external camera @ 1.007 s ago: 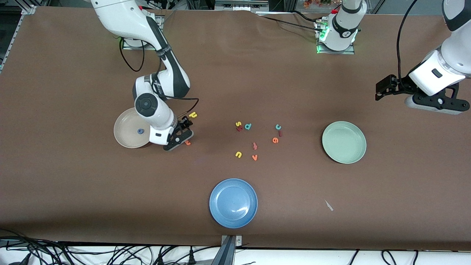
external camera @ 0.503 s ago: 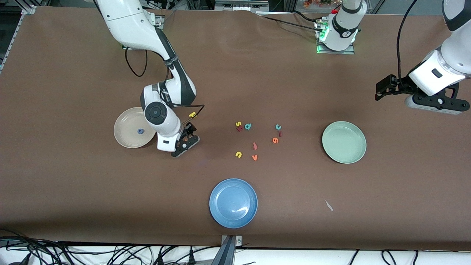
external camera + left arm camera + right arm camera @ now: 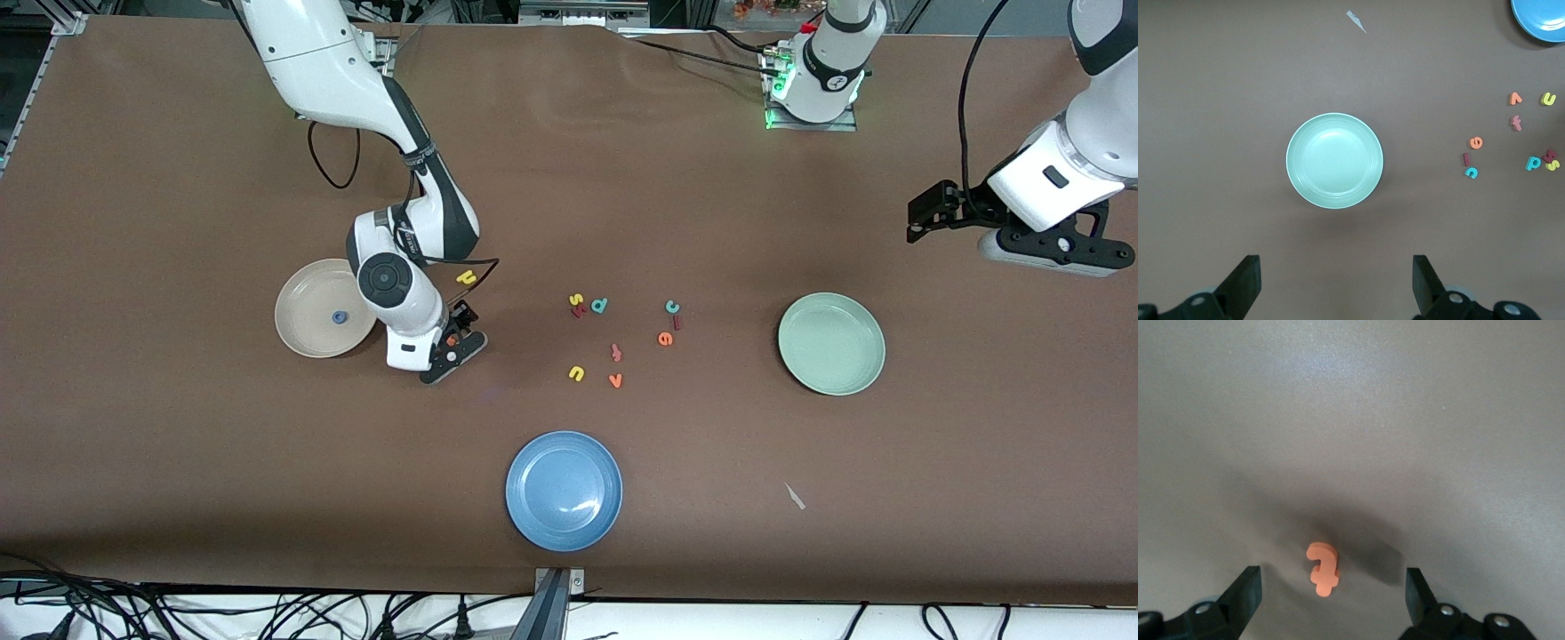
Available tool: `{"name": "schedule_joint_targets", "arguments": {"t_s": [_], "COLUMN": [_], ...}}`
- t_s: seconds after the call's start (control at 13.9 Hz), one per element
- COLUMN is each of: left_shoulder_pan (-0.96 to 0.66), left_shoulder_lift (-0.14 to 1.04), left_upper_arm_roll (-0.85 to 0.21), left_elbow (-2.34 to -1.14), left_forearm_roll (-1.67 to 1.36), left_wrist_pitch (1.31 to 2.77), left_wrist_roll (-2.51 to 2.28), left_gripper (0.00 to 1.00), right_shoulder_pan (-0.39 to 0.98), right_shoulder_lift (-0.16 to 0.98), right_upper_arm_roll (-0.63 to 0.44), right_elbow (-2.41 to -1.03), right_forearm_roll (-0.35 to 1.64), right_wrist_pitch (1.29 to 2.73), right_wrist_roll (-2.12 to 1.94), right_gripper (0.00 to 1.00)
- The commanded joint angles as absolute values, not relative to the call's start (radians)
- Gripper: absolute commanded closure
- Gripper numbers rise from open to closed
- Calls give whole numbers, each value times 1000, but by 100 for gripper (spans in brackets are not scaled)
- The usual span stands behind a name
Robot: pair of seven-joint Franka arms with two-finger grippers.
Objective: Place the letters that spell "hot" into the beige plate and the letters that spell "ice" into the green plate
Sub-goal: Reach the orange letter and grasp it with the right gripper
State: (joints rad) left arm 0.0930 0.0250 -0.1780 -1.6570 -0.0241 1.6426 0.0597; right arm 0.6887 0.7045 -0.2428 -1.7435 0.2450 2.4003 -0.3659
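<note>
While the left tool waits spread, the right tool straddles the orange t, fingers apart.

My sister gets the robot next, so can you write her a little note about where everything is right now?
Right gripper: open, low over the small orange foam t lying on the table beside the round beige plate.
Left gripper: open, waiting above the round pale green plate.
Done: blue ring-shaped foam o is in the beige plate.
Left: the t; yellow foam h near the right arm; teal c, dark red bar i and orange e, on the table mid-way, for the green plate, which holds nothing.
</note>
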Motion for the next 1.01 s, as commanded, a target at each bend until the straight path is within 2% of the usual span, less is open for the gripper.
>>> {"name": "schedule_joint_targets", "arguments": {"t_s": [0.0,0.14,0.22,0.36,0.58,0.86,0.93], "left_shoulder_pan": [91,91,91,91,91,91,89], "left_shoulder_lift": [40,40,40,40,40,40,40], "left_upper_arm_roll": [-181,-181,-181,-181,-181,-181,-181], "left_elbow": [-1624,-1624,-1624,-1624,-1624,-1624,-1623], "left_forearm_roll": [-18,-18,-18,-18,-18,-18,-18], "left_wrist_pitch": [1618,1618,1618,1618,1618,1618,1618], "left_wrist_roll": [48,48,48,48,48,48,48], "left_gripper": [0,0,0,0,0,0,0], "right_shoulder_pan": [693,695,695,696,703,707,707], "right_shoulder_lift": [729,733,733,733,732,730,730], "right_upper_arm_roll": [-241,-241,-241,-241,-241,-241,-241], "right_elbow": [-1717,-1717,-1717,-1715,-1715,-1715,-1715], "right_forearm_roll": [230,230,230,230,230,235,235], "right_wrist_pitch": [2387,2387,2387,2385,2384,2381,2381], "right_wrist_roll": [-373,-373,-374,-376,-367,-360,-362], "right_gripper": [18,23,29,47,65,79,85]}}
